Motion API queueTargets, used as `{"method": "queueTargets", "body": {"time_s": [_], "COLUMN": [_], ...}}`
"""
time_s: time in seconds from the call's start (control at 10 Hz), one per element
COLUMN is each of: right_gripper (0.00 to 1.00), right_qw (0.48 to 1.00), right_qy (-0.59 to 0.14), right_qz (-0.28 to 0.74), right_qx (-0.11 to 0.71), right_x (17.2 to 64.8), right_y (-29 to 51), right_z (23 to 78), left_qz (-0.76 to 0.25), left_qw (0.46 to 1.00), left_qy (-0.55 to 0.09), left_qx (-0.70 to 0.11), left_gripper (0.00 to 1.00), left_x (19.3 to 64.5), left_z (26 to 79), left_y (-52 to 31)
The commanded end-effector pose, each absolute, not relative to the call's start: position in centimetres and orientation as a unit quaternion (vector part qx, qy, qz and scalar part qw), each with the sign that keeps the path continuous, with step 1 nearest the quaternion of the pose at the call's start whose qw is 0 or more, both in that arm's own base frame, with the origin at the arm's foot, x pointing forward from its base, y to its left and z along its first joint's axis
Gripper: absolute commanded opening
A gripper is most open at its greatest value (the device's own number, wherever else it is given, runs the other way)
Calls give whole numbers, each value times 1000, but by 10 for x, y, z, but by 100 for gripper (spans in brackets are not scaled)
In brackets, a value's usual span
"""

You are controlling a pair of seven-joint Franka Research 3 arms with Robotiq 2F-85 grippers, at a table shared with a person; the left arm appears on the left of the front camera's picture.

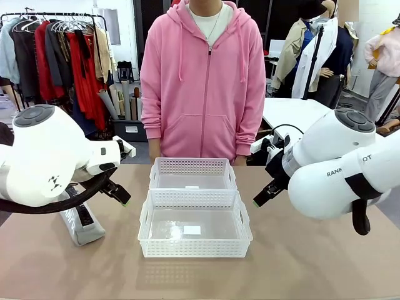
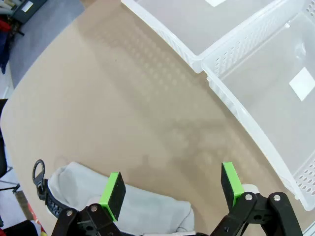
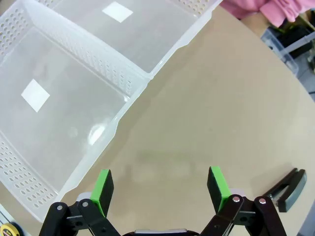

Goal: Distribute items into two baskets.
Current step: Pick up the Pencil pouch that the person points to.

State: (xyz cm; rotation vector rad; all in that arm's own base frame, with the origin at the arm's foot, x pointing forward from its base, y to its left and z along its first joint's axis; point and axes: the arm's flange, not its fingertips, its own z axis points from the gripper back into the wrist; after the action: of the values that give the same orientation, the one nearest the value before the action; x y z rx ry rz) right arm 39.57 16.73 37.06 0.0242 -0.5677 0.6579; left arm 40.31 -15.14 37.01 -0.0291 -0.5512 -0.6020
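Hovering, jaws apart: left gripper [image 2: 171,189] near the grey pouch [image 2: 78,189] at table's left; right gripper [image 3: 160,189] near the black stapler [image 3: 288,189], supplied by the right wrist view. Centre: larger basket [image 1: 195,250], smaller basket [image 1: 192,166] touching behind. Person [image 1: 203,81] beyond.

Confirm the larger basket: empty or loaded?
Empty. The larger basket holds just its white label; the grey pouch lies on the table.

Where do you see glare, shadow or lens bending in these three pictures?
Right wrist view: a glare spot on the clear floor of the larger basket. Left wrist view: soft shadows on the table, whose edge bows from the wide lens. Front view: even light.
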Motion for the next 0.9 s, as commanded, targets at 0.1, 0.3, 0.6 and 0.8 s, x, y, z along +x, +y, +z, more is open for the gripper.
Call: {"method": "queueTargets", "body": {"time_s": [0.1,0.3,0.6,0.8], "right_gripper": [100,100,100,100], "right_qw": [907,907,913,917], "right_qy": [-275,-275,-267,-260], "right_qz": [319,319,307,301], "right_qx": [12,12,22,34], "right_x": [396,396,397,404], "right_y": [167,167,161,156], "right_z": [371,371,377,386], "left_qz": [-293,-293,-288,-291], "left_qw": [918,918,924,927], "left_qy": [-268,-268,-251,-236], "left_qx": [-14,-14,-16,-38], "left_gripper": [100,100,100,100], "left_x": [403,403,403,408], "left_z": [370,370,384,400], "left_y": [-151,-151,-143,-133]}}
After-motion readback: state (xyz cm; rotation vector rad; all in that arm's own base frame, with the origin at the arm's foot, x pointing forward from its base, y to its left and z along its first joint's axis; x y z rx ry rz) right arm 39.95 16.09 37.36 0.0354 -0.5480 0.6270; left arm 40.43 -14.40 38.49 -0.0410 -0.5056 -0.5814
